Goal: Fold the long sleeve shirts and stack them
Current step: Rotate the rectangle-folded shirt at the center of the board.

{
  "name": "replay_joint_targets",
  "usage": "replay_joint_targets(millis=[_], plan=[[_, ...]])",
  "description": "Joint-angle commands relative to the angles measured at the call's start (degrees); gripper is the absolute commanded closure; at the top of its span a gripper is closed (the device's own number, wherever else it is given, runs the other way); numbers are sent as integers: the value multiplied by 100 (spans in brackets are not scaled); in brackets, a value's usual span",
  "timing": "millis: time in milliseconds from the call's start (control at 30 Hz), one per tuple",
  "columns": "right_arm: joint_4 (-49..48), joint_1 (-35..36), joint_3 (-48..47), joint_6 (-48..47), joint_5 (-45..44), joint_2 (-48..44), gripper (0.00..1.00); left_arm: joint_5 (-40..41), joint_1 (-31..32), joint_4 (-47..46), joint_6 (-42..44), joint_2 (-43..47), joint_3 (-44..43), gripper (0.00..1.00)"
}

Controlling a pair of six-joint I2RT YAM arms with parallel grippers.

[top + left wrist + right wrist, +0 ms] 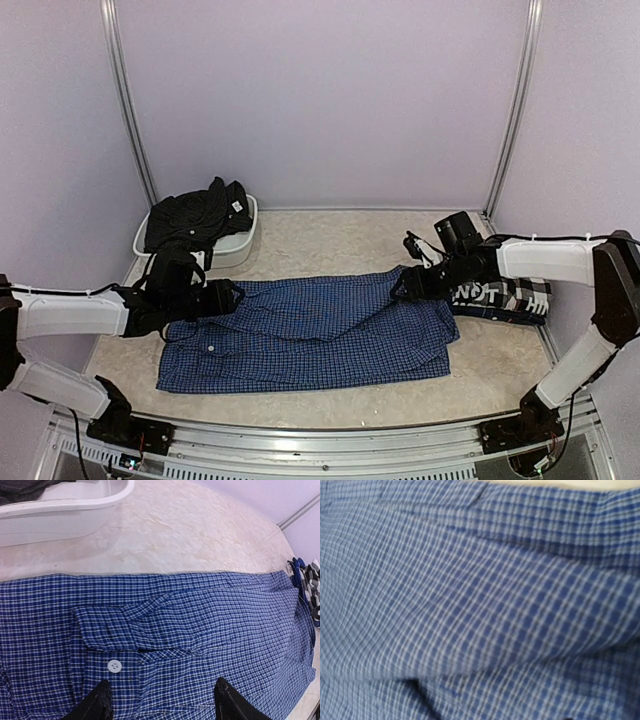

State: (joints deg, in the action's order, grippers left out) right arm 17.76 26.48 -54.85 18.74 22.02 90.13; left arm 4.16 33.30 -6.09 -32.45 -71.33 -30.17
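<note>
At the left edge of the top view, the left arm [70, 312] reaches in low from its base at the lower left. Its white forearm lies nearly level and its black wrist points toward the middle of the frame. The left tool [225, 298] sits at the upper left corner of the blue finely checked cloth shirt [310, 335]. In the left wrist view its two black fingers [100, 702] stand apart over the shirt, with nothing between them. A folded cuff [107, 627] and a white button [114, 666] lie just ahead of them.

Above that tool, in the upper left of the beige worktop [330, 235], a white plastic tub [238, 245] holds a crumpled plain black shirt [195, 215].

The blue shirt is spread flat across the centre of the worktop, with a sleeve folded diagonally over its body.

The right tool [405, 283] is down at the shirt's upper right edge. The right wrist view shows only blue check, so whether it is open or gripping cannot be told.

Right of it lies the bold black-and-white checked shirt with white lettering [500, 295], partly under the right arm [545, 258]. That arm rises from the lower right, bends at the elbow and runs level toward the centre.
</note>
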Motion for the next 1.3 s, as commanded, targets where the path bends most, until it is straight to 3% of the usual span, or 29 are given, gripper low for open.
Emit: replay_joint_targets(millis=[0, 200, 567, 967, 1267], plan=[[130, 340, 321, 133, -519, -308, 34, -500, 253, -603, 255, -386, -239, 33], [-112, 539, 673, 465, -669, -363, 34, -703, 309, -802, 281, -1083, -414, 30], [-166, 538, 308, 436, -1054, 870, 34, -554, 67, -640, 282, -1856, -400, 29], [219, 514, -1103, -180, -1699, 2144, 33, -229, -166, -693, -375, -1646, 525, 30], [611, 268, -2745, -1252, -1628, 3308, 31, -77, 164, -710, -807, -1049, 1022, 30]])
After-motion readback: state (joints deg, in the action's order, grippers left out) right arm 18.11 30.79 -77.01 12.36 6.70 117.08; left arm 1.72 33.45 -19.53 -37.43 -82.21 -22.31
